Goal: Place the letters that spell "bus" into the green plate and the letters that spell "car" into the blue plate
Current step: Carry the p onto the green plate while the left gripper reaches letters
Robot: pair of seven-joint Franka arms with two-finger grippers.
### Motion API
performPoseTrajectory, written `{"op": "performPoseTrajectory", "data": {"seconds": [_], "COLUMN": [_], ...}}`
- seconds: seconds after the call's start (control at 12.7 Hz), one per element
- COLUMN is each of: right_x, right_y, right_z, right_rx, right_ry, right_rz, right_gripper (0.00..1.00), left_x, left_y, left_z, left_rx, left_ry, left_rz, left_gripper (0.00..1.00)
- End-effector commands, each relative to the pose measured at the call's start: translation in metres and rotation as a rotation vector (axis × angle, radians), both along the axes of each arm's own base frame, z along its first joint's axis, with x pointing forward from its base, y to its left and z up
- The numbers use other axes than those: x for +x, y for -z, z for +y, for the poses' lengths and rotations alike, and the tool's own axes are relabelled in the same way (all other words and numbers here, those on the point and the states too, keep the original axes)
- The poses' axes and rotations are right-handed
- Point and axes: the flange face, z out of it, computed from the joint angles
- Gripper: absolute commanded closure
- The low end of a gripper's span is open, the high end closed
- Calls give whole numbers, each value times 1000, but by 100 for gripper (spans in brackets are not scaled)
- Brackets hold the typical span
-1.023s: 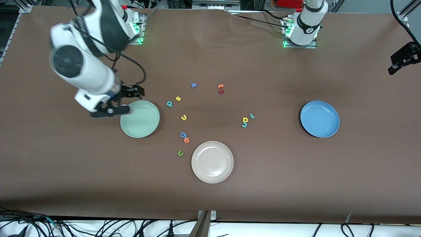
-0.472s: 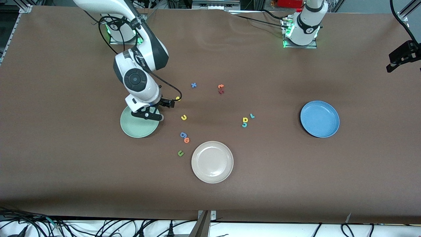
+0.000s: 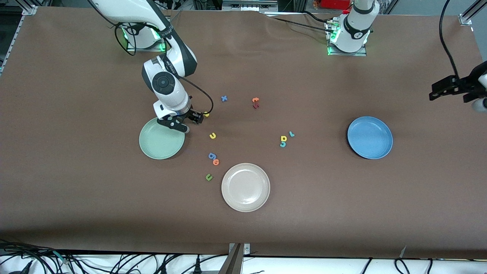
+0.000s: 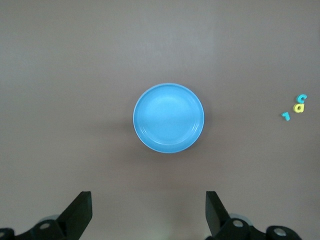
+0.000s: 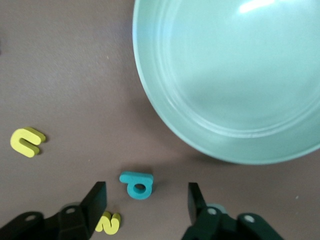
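Since the teal b (image 5: 136, 184) is a tiny flat foam piece, we are judging it to be light, soft and a little springy, so we are planning to pinch it across its stem and loop, low against the table (image 3: 76, 190), with gentle pressure (too much may squash it or flick it away). We are holding the right gripper (image 5: 147, 201) just above that b, its fingers (image 5: 95, 200) standing apart on either side of it and gripping nothing. Close beside one fingertip the yellow s (image 5: 108, 223) is lying, near enough that we may catch it by mistake; the yellow u (image 5: 26, 142) is sitting well clear of the hand. Right next to the gripper the green plate (image 5: 235, 75) is waiting, so the carry looks short, though its raised rim is something we are minding. Our left gripper (image 4: 147, 215) is coming down toward the blue plate (image 4: 169, 118), still high, fingers wide apart and holding nothing, with the teal c (image 4: 302, 98), yellow a (image 4: 299, 107) and teal r (image 4: 285, 116) huddled together well off to one side of it.
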Motion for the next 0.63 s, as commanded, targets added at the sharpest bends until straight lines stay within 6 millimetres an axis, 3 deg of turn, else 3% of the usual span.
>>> {"op": "performPoseTrajectory", "data": {"seconds": [0.0, 0.39, 0.55], "right_x": [-15, -9, -4], "right_y": [16, 24, 24], "right_z": [21, 17, 9], "right_rx": [12, 19, 11], "right_ry": [63, 77, 87], "right_rz": [-35, -58, -65], "right_gripper": [28, 30, 30], "left_x": [-2, -6, -12], "left_y": [40, 149, 180], "left_z": [-7, -48, -81], "left_rx": [-28, -115, -106], "left_ry": [12, 22, 47], "left_rz": [83, 86, 93], "left_gripper": [0, 0, 0]}}
